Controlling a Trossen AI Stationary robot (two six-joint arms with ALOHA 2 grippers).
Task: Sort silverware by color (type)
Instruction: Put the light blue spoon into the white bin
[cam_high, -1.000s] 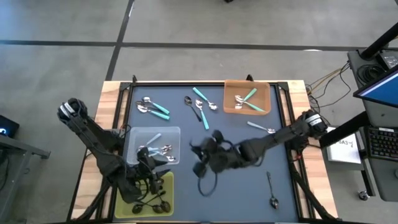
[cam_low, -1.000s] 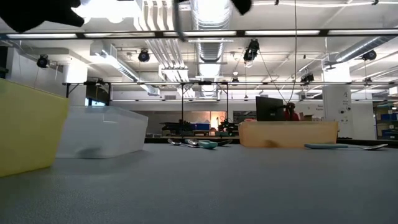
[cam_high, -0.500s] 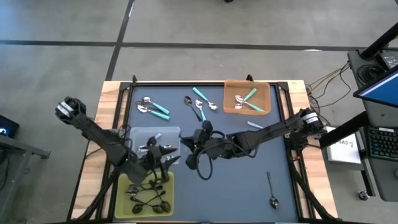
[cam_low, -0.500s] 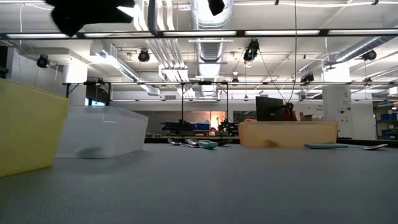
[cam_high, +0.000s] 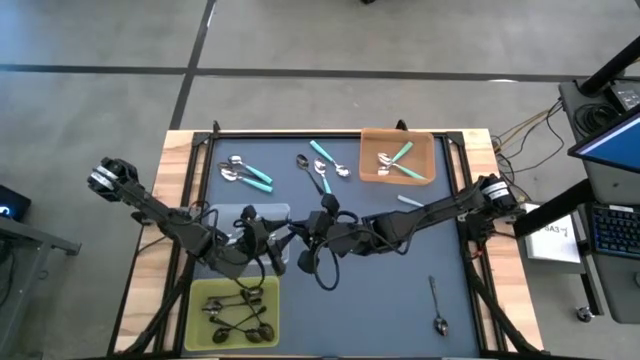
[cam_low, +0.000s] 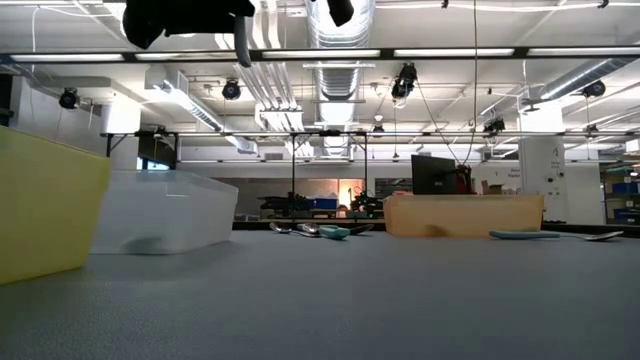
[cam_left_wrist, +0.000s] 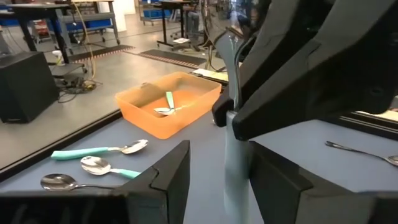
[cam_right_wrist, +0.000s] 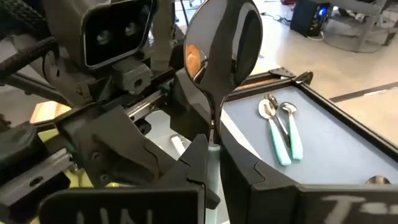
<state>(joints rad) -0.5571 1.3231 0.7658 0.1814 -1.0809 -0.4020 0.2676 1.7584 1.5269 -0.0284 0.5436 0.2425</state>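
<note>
My right gripper (cam_high: 300, 240) (cam_right_wrist: 213, 155) is shut on a pale blue-handled spoon (cam_right_wrist: 222, 50), held upright with its shiny bowl up. It hangs over the right edge of the clear tray (cam_high: 225, 218). My left gripper (cam_high: 270, 243) (cam_left_wrist: 217, 171) faces it, open, with its fingers (cam_left_wrist: 171, 180) on either side of the spoon's handle (cam_left_wrist: 236, 162). Teal-handled spoons lie loose at the back left (cam_high: 247, 173) and back middle (cam_high: 325, 165). Another pale blue spoon (cam_high: 418, 205) and a dark metal spoon (cam_high: 437, 300) lie on the right.
The yellow-green tray (cam_high: 268, 290) in front of the clear one holds several dark metal spoons. The orange tray (cam_high: 370, 150) at the back right holds teal spoons. In the low view both arms (cam_low: 190, 15) hang high above the mat.
My left gripper has risen from over the yellow-green tray and swung right to meet the right gripper. My right gripper has carried the spoon left toward the clear tray.
</note>
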